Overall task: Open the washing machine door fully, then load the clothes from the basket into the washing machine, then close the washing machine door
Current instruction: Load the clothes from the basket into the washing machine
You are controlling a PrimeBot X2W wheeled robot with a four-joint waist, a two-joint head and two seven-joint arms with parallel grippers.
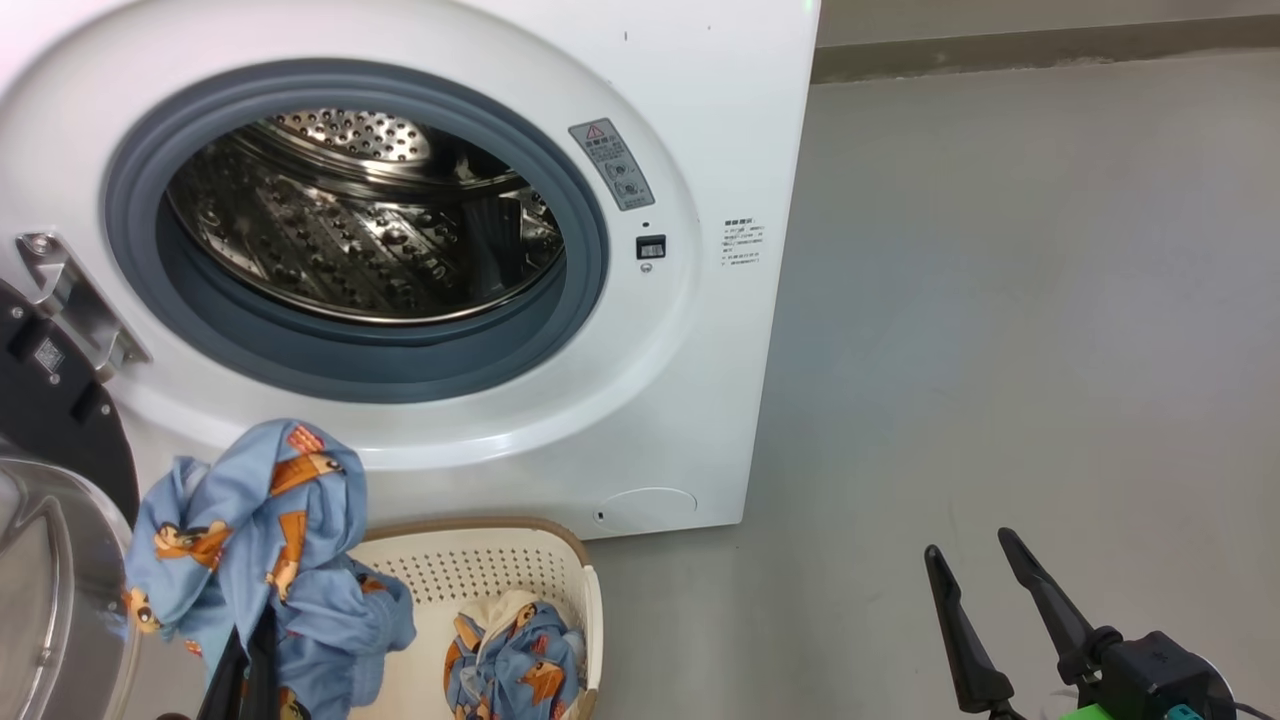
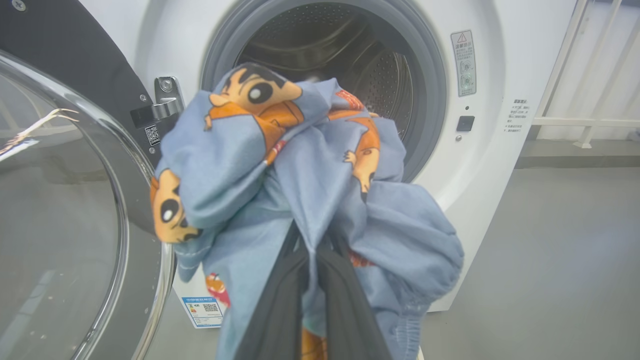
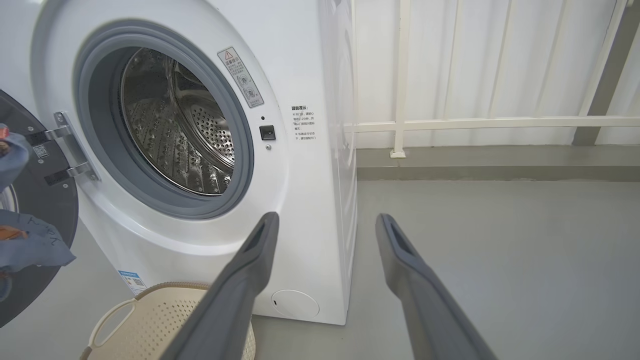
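Observation:
The washing machine (image 1: 700, 120) stands with its steel drum (image 1: 360, 230) exposed. The washing machine door (image 1: 50, 560) hangs swung out at the left, glass bowl facing me. My left gripper (image 1: 262, 625) is shut on a light blue piece of the clothes (image 1: 250, 510), holding it bunched above the basket's left end, below the drum mouth. The wrist view shows its fingers (image 2: 280, 310) pinching that cloth (image 2: 280, 165) in front of the opening. The cream basket (image 1: 480, 560) sits on the floor before the machine with more clothes (image 1: 515, 655) inside. My right gripper (image 1: 968, 543) is open and holds nothing, over the floor to the right.
Grey floor (image 1: 1000, 300) stretches to the right of the machine. A white railing (image 3: 400, 75) and a low kerb (image 3: 500, 160) run behind it. The door's metal hinge (image 1: 75, 300) juts out at the opening's left edge. A round flap (image 1: 648, 508) sits low on the front.

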